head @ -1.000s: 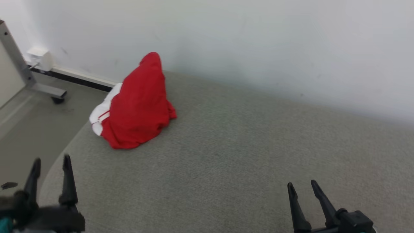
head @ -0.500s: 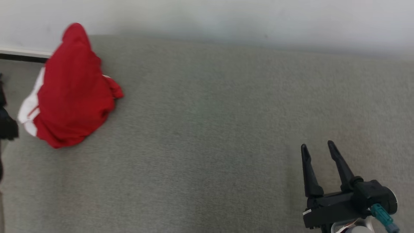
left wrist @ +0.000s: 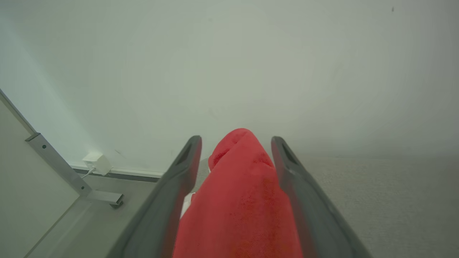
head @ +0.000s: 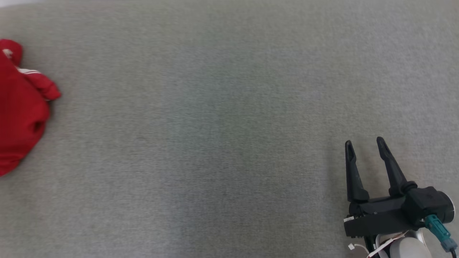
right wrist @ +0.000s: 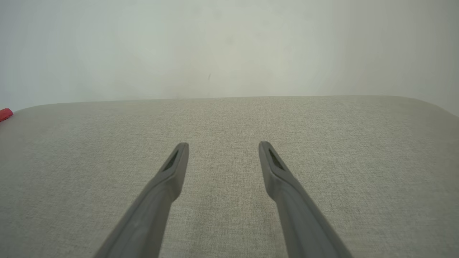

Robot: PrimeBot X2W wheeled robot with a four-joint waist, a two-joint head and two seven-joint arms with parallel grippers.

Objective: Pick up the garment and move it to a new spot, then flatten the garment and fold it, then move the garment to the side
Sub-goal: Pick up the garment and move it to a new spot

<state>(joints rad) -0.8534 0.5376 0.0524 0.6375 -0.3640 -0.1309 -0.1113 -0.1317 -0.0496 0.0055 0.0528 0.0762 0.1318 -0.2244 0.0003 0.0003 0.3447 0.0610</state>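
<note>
Head camera swung right, red garment [left wrist: 240, 200] seemingly between spread left fingers [left wrist: 179, 186]

A broad grey woven-fabric surface [head: 229, 125] with a rounded edge is lying below a plain white wall [left wrist: 229, 64]. In the left wrist view, a slanted grey metal leg [left wrist: 57, 166] is standing on the smooth grey floor [left wrist: 71, 229], and a small white plastic box [left wrist: 97, 163] is sitting against the wall's base near it.

Bare lab-like test room, plain white wall [left wrist: 229, 71], grey fabric-covered worktop [head: 229, 143], metal frame leg [left wrist: 57, 165] and white wall box [left wrist: 96, 163] far left.
</note>
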